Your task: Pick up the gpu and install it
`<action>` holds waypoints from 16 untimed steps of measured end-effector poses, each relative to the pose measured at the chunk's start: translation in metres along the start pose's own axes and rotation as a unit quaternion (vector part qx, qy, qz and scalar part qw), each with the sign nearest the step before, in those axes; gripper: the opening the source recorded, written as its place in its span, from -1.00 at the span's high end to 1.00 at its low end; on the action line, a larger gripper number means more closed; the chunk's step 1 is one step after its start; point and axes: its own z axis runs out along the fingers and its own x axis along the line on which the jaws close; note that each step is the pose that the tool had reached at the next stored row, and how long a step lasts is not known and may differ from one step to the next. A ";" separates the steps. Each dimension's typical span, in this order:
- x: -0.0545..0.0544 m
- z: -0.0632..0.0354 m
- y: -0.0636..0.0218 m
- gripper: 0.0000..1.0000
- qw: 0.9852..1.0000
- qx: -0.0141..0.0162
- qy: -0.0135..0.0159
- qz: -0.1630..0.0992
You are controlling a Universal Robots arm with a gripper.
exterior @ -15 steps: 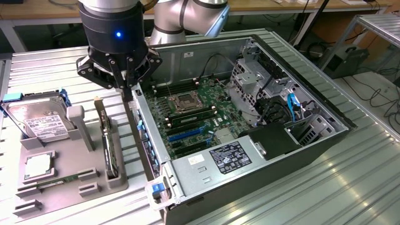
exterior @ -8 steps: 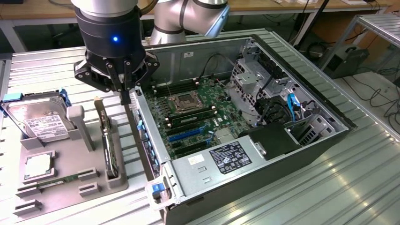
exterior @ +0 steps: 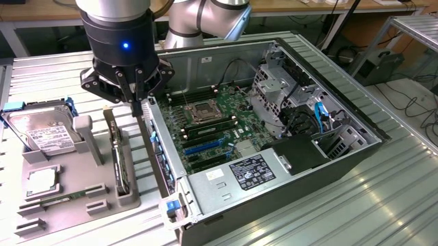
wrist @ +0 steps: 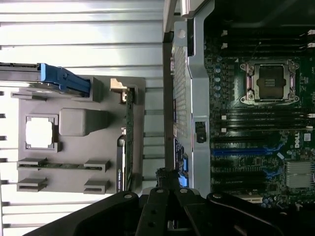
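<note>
My gripper (exterior: 137,105) (wrist: 167,173) is clenched, its dark metal fingers pressed together with nothing between them. It hangs over the thin upright edge of the open computer case (exterior: 287,169), just beside the grey moulded tray (exterior: 75,177).

The gpu (exterior: 121,165) (wrist: 129,140) stands on its long edge in a slot along the tray's edge nearest the case. It is a thin flat card with a green board edge, a dark face and a pale metal bracket at its far end. My fingertips are near it but clear of it.

At the tray's far corner sits a boxy silver hard drive (exterior: 41,130) with a white label. A narrow green memory stick (exterior: 65,197) stands on its long edge near the tray's opposite edge. The tray rests on a ribbed, shiny metal table (exterior: 383,205).
</note>
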 end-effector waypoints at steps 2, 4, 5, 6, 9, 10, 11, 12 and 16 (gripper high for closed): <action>0.000 0.0002 -0.0009 0.79 1.000 0.000 0.000 0.000; 0.000 0.0005 -0.0014 0.79 1.000 0.000 0.000 0.000; 0.000 0.0005 -0.0016 0.79 1.000 0.000 0.000 0.000; 0.001 0.0006 -0.0019 0.79 1.000 0.000 0.000 0.000; 0.001 0.0010 -0.0028 0.79 1.000 0.000 0.000 0.000; 0.001 0.0012 -0.0032 0.79 1.000 0.000 0.000 0.000; 0.001 0.0014 -0.0036 0.79 1.000 0.000 0.000 0.000; 0.001 0.0015 -0.0038 0.79 1.000 0.000 0.000 0.000; 0.001 0.0020 -0.0046 0.79 1.000 0.000 0.000 0.000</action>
